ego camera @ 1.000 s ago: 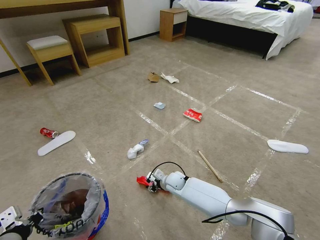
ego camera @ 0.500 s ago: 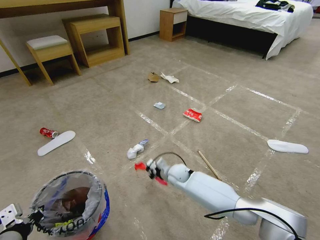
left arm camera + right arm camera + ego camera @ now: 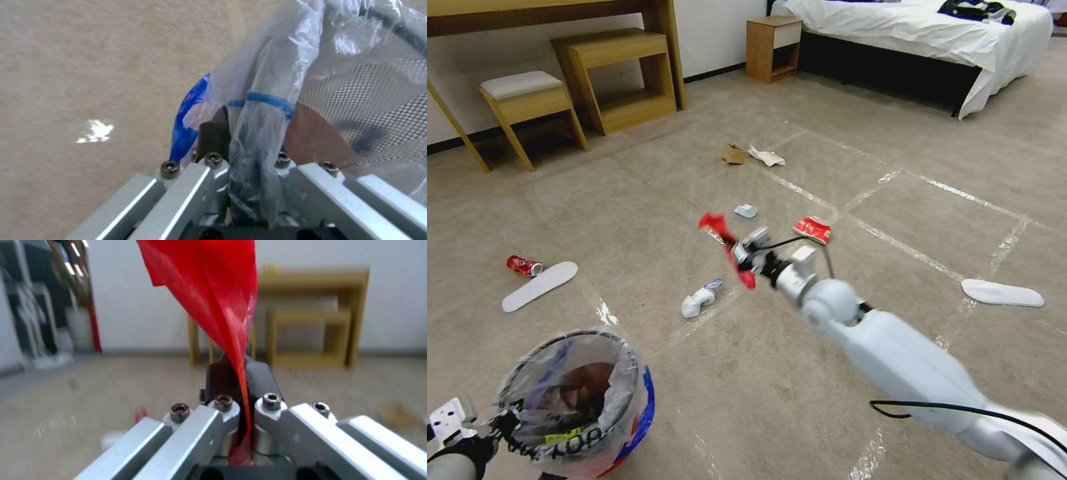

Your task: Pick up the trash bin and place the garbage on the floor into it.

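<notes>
The trash bin (image 3: pixel 579 399), a bucket lined with a clear bag, hangs at the lower left. My left gripper (image 3: pixel 506 421) is shut on its rim and bag; the left wrist view has the pads (image 3: pixel 213 131) pinching the plastic over the bin's rim (image 3: pixel 400 26). My right gripper (image 3: pixel 739 253) is raised above the floor (image 3: pixel 627 220), shut on a red wrapper (image 3: pixel 715 224), which rises from the closed jaws as the wrapper (image 3: pixel 213 290). Garbage still on the carpet: another red wrapper (image 3: pixel 812 229), pale-blue paper (image 3: pixel 746 211), crumpled white paper (image 3: pixel 699 300), brown cardboard (image 3: pixel 734 154), white paper (image 3: pixel 767 157).
A red can (image 3: pixel 524 265) and a white insole (image 3: pixel 539 285) lie at left, another insole (image 3: pixel 1002 293) at right. A stool (image 3: pixel 527 100), wooden shelf unit (image 3: pixel 620 80), nightstand (image 3: pixel 772 48) and bed (image 3: pixel 920 33) line the far side.
My right arm has lifted the red wrapper off the carpet and swung it up and away from me. The bin has shifted slightly in my left gripper.
</notes>
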Motion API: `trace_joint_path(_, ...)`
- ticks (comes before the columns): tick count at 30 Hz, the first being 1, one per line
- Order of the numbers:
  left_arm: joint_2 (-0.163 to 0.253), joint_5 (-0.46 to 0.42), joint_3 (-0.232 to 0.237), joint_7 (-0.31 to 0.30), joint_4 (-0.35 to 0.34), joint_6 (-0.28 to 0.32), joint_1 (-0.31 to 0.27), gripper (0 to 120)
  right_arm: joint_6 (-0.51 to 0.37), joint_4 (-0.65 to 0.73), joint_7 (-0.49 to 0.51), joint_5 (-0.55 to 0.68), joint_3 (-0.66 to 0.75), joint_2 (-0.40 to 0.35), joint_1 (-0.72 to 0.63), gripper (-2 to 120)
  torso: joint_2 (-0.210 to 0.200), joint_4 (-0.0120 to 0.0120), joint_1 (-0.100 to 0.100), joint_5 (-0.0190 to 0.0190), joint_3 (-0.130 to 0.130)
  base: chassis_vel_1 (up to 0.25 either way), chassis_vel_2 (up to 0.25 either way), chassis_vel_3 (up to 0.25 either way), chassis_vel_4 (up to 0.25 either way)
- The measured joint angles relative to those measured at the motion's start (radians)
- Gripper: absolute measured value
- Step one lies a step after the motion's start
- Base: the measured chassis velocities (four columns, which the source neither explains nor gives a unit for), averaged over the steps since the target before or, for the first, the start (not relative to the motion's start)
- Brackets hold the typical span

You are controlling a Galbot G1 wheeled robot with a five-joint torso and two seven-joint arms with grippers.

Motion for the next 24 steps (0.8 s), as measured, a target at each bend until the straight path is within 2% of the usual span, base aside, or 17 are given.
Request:
trace_joint_path(3,-0.003,-0.003,0.034,0.004,0.0,0.0,-0.023,0,0.071,0.085,-0.02,0.042,0.048,-0.012,-0.036,0,0.0,0.0001,0.0,-0.0002,0.0,0.0,0.0,0.0,0.0)
trace_joint_path(10,-0.012,-0.014,0.074,0.011,0.013,0.005,-0.067,0,0.093,0.188,-0.033,0.106,0.04,0.004,-0.066,0,0.0,0.0,0.0,-0.0002,0.0,0.0,0.0,0.0,0.0)
trace_joint_path(15,-0.013,-0.011,0.085,0.03,0.035,0.005,-0.093,0,0.089,0.22,-0.063,0.196,-0.077,0.056,-0.011,0,0.0,0.0004,0.0,-0.0006,0.0,0.0,0.0,0.0,0.0)
trace_joint_path(24,-0.021,-0.008,0.108,0.047,0.073,0.005,-0.142,0,0.096,0.148,-0.107,0.207,-0.268,0.189,0.086,0,0.0,0.0003,0.0,-0.0006,0.0,0.0,0.0,0.0,0.0)
